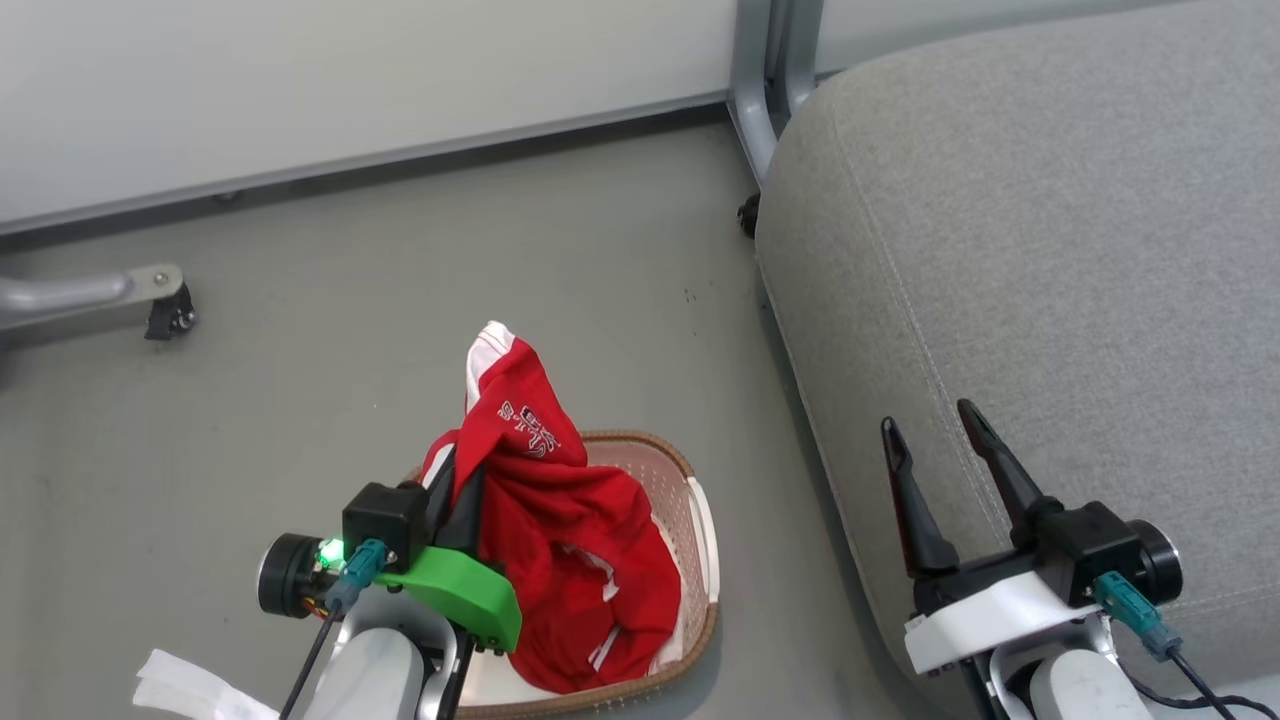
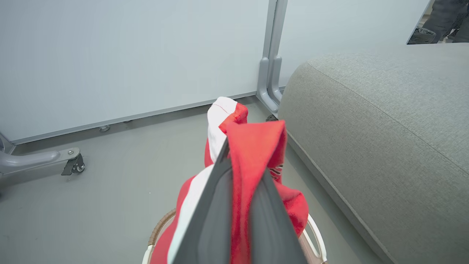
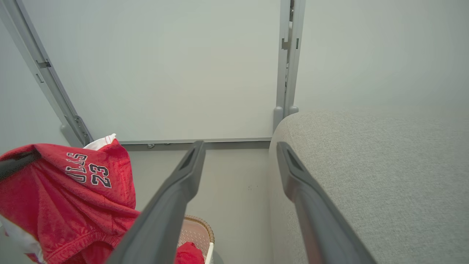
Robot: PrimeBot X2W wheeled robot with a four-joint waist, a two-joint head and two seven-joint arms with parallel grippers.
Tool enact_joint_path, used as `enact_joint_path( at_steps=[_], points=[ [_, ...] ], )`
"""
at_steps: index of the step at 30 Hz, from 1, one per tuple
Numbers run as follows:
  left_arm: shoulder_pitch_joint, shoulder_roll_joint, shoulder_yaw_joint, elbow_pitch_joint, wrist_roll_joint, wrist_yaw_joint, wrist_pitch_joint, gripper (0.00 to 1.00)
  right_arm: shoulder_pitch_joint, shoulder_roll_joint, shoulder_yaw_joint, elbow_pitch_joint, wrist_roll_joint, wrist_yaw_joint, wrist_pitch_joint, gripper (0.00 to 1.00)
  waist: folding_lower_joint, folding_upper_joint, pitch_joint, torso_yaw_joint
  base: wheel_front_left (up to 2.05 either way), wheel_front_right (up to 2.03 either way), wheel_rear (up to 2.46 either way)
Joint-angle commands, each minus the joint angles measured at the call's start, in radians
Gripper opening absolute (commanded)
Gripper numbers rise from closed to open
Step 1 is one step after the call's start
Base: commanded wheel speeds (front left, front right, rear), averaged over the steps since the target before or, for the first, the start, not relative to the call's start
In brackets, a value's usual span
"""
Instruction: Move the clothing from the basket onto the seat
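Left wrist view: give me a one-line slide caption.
Left gripper shut on the red clothing, held up over the basket, with the grey seat alongside.

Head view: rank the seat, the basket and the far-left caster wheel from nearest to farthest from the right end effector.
1. Seat, right alongside the right end effector.
2. Basket, on the floor to its left.
3. Caster wheel, far left by the wall.

Head camera high, looking down; wrist cameras low, facing wall [image 3: 183, 73] (all share seat [image 1: 1050, 250], basket [image 1: 640, 440]).
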Motion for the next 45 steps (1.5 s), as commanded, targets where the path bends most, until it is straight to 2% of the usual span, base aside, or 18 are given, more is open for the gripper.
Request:
enact_joint_path(
  at_steps=[1,6,11,25,33,38,39,40,41,45],
  points=[
    [0.021,0.0,-0.002,-0.01,-0.005,-0.005,-0.004,0.0,0.021,-0.003,0.014,0.004,0.009,0.0,-0.003,1.0,0.0001,-0.0001,-0.099,0.015,0.0,0.0,0.0],
    [0.018,-0.002,-0.014,-0.039,-0.007,-0.014,-0.004,0.0,0.029,-0.002,0.09,0.006,-0.004,0.0,-0.003,1.0,0.0001,-0.0001,-0.115,0.006,0.0,0.0,0.0],
    [-0.015,-0.003,-0.053,-0.064,-0.007,-0.023,-0.004,0.0,0.035,-0.003,0.115,0.013,-0.01,0.0,-0.003,1.0,0.0001,-0.0001,-0.122,0.005,0.0,0.0,0.0],
    [-0.116,-0.002,-0.254,-0.206,0.016,-0.042,-0.002,0.0,0.002,-0.022,0.214,0.051,0.041,0.0,-0.003,1.0,0.0001,-0.0001,-0.134,0.007,0.0,0.0,0.0],
    [-0.14,-0.002,-0.364,-0.327,-0.008,-0.052,0.059,0.0,-0.031,-0.027,0.234,0.058,0.03,0.0,-0.003,1.0,0.0001,-0.0001,-0.134,0.017,0.0,0.0,0.0],
    [-0.126,-0.002,-0.401,-0.395,-0.063,-0.036,0.095,0.0,-0.032,-0.021,0.233,0.058,0.014,0.0,-0.003,1.0,0.0001,-0.0001,-0.131,0.026,0.0,0.0,0.0],
    [-0.12,-0.002,-0.407,-0.401,-0.085,-0.034,0.103,0.0,-0.033,-0.02,0.232,0.055,0.008,0.0,-0.003,0.56,0.0001,-0.0001,-0.131,0.028,0.0,0.0,0.0],
    [-0.117,-0.002,-0.41,-0.404,-0.096,-0.028,0.11,0.0,-0.032,-0.019,0.231,0.053,0.007,0.0,-0.003,0.35,0.0001,-0.0001,-0.13,0.029,0.0,0.0,0.0],
    [-0.117,-0.002,-0.416,-0.402,-0.107,-0.024,0.118,0.0,-0.029,-0.017,0.239,0.052,0.006,0.0,-0.003,0.0,0.0001,-0.0001,-0.13,0.03,0.0,0.0,0.0],
    [-0.111,-0.002,-0.42,-0.371,-0.125,0.002,0.12,0.0,-0.021,-0.017,0.241,0.057,0.006,0.0,-0.003,0.0,0.0001,-0.0001,-0.127,0.029,0.0,0.0,0.0]
  ],
)
